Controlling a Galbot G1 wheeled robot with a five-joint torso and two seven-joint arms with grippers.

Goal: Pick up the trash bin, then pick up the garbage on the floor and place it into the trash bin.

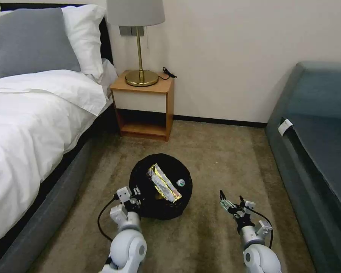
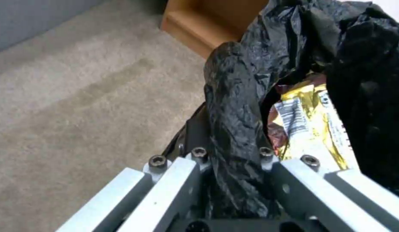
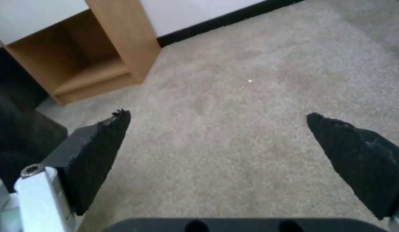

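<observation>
Bedroom floor of beige carpet [image 1: 216, 159], seen from above and ahead. Near the middle, trash bin [image 1: 161, 185], round, lined with a crinkly black bag, its open mouth tipped toward the camera. Inside the bin, gold-silver foil wrapper [image 1: 163, 182] lying slantwise, and just right of it a small white bottle cap [image 1: 181, 182] with a green mark.

At the bin's near-left rim, left gripper [image 1: 134, 196], clamped on the bag-covered rim. From the left wrist camera, a fold of black bag [image 2: 234, 129] pinched between the 2 metal fingers [image 2: 173, 180], with the foil wrapper [image 2: 307, 125] visible just beyond inside the liner.

Well right of the bin and apart from it, right gripper [image 1: 231, 200], spread wide and holding nothing, hanging over bare carpet. From the right wrist camera, 2 black padded fingertips [image 3: 101, 151] far apart with carpet [image 3: 221, 135] between them.

Far behind the bin, wooden nightstand [image 1: 144, 106] against the wall, carrying a brass lamp [image 1: 140, 49]. Along the left, bed [image 1: 34, 113] with white linen and a grey pillow [image 1: 32, 41]. Along the right, dark teal sofa [image 1: 318, 151].
</observation>
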